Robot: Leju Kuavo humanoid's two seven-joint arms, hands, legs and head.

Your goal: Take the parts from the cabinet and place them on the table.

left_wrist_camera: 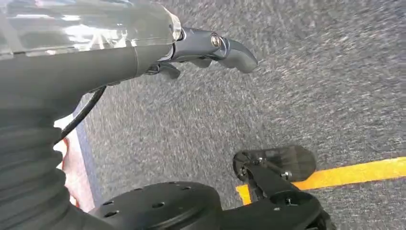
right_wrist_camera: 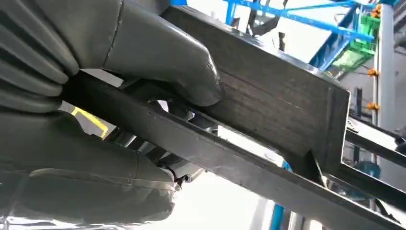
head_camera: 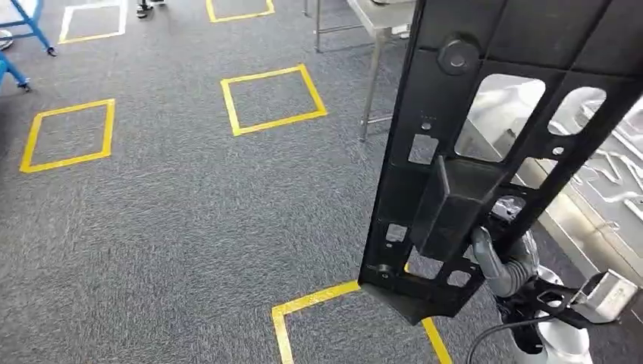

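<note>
Right hand point(head_camera: 500, 262) holds the black perforated frame part point(head_camera: 485, 144) at its box-shaped section, fingers point(right_wrist_camera: 163, 57) wrapped around it; the part stands raised at 3 o'clock above the grey carpet point(head_camera: 174, 205), beside the steel table point(head_camera: 379, 19); left hand point(left_wrist_camera: 210, 48) hangs over the carpet, fingers spread wide, holding nothing.

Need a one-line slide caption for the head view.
Right hand carries a long black part upright over grey carpet with yellow tape squares.
</note>
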